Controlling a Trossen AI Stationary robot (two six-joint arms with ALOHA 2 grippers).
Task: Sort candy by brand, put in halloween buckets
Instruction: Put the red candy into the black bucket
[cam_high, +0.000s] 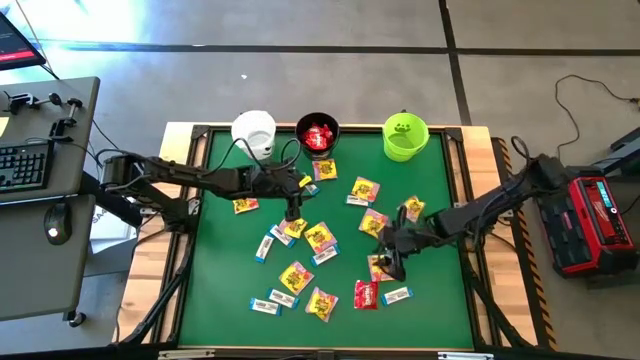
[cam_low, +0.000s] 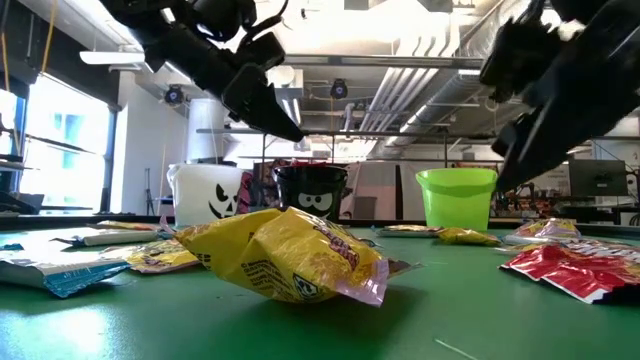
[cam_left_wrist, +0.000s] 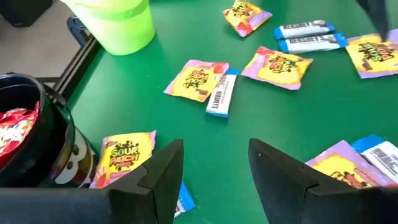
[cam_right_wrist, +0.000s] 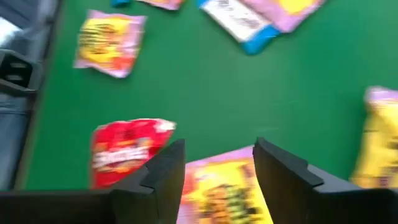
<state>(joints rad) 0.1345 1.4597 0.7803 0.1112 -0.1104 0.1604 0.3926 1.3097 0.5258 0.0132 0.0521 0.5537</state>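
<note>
Three buckets stand along the mat's far edge: white, black with red packets inside, lime green. Yellow-and-pink, white-and-blue and red packets lie flat and scattered on the green mat. My left gripper is open and empty above the mat, near the black bucket and beside a yellow-and-pink packet. My right gripper is open and empty, hanging over a yellow-and-pink packet, with a red packet right beside it.
The mat sits in a wooden frame with dark rails. A desk with a keyboard stands beyond the table's left edge, and a red-and-black box beyond its right edge. Bare mat lies along the right side and the near edge.
</note>
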